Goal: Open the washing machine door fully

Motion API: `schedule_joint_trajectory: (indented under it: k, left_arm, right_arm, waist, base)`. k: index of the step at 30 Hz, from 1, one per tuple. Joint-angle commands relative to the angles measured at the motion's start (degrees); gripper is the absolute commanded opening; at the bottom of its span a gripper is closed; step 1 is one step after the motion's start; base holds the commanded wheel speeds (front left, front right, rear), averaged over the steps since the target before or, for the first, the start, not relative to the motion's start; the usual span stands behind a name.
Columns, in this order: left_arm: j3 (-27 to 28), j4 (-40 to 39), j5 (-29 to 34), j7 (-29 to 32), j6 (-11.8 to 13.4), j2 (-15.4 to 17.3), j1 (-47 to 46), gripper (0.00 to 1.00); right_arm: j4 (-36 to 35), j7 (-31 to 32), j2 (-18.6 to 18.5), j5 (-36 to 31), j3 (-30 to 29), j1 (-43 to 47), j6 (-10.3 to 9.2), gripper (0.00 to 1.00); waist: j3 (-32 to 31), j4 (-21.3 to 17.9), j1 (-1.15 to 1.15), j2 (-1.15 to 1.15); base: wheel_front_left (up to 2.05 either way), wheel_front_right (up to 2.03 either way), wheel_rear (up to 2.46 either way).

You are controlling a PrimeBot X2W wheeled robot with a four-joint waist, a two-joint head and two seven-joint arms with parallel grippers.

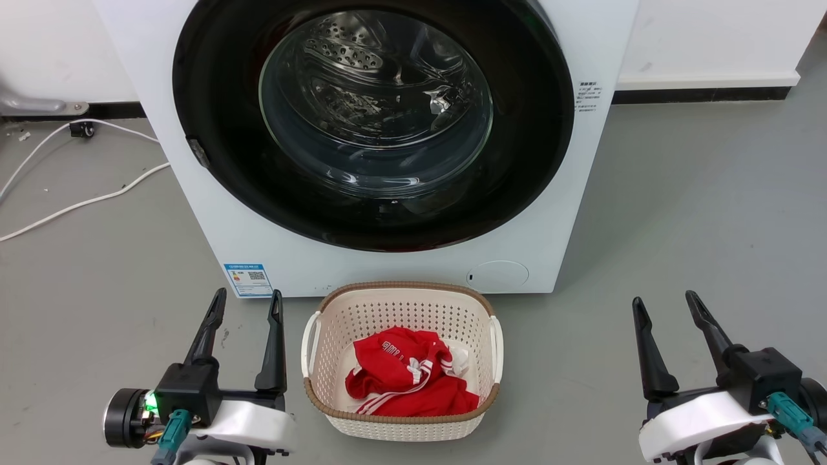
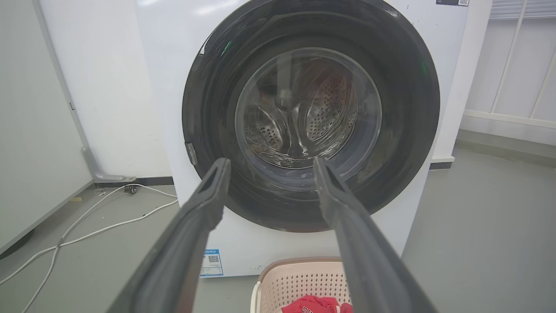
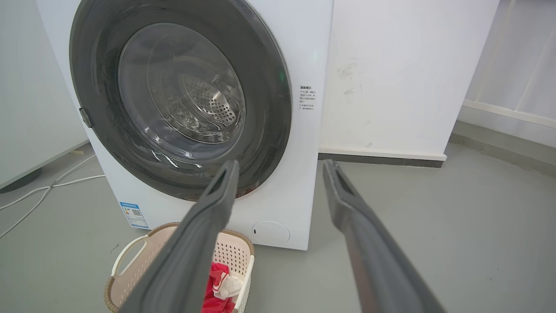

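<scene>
My left pincer [image 1: 249, 294] and right pincer [image 1: 665, 298] gape empty. The door [image 1: 375, 123] looks heavy, stiff and slick; I would hook the grey tab [image 1: 197, 152] on its left rim.

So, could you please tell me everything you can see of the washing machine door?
The washing machine door is large, round and shut flush against the white washing machine: a glossy black ring around a bulging clear glass bowl, the perforated steel drum showing through. A small grey tab sits on its left edge. Nothing touches it.
</scene>
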Motion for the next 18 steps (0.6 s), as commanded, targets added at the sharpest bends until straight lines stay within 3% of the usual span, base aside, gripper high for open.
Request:
schedule_joint_trajectory:
  k: [1,14,15,16,17,18]
  left_arm:
    - [0.05,-0.13,0.88,-0.27,0.12,0.18,0.47,1.00]
    - [0.56,0.61,-0.10,-0.41,0.39,-0.07,0.37,1.00]
    - [0.56,0.65,-0.17,-0.41,0.37,-0.08,0.33,1.00]
    - [0.60,0.67,-0.16,-0.41,0.34,-0.09,0.28,1.00]
    - [0.61,0.70,-0.19,-0.41,0.32,-0.10,0.22,1.00]
    - [0.63,0.75,-0.21,-0.41,0.31,-0.10,0.15,1.00]
  right_arm:
    - [-0.34,-0.35,-0.01,-0.65,0.08,0.33,-0.02,1.00]
    - [0.23,-0.44,-0.01,-0.49,0.06,-0.14,-0.02,1.00]
    - [0.37,-0.25,-0.01,0.05,0.11,-0.09,-0.02,0.89]
    - [0.38,-0.10,-0.01,0.06,0.14,-0.10,-0.02,0.30]
    - [0.37,-0.10,-0.01,0.25,0.08,-0.16,-0.02,0.00]
    - [0.41,-0.19,-0.01,0.51,0.08,-0.19,-0.02,0.00]
  waist:
    - [0.02,0.00,0.00,0.00]
    - [0.15,-0.02,0.00,0.00]
    - [0.16,-0.02,0.00,0.00]
    - [0.16,-0.02,0.00,0.00]
    - [0.17,-0.02,0.00,0.00]
    - [0.18,-0.02,0.00,0.00]
  base:
    - [0.00,0.00,0.00]
    - [0.00,0.00,0.00]
    - [0.00,0.00,0.00]
    - [0.00,0.00,0.00]
    - [0.00,0.00,0.00]
    - [0.00,0.00,0.00]
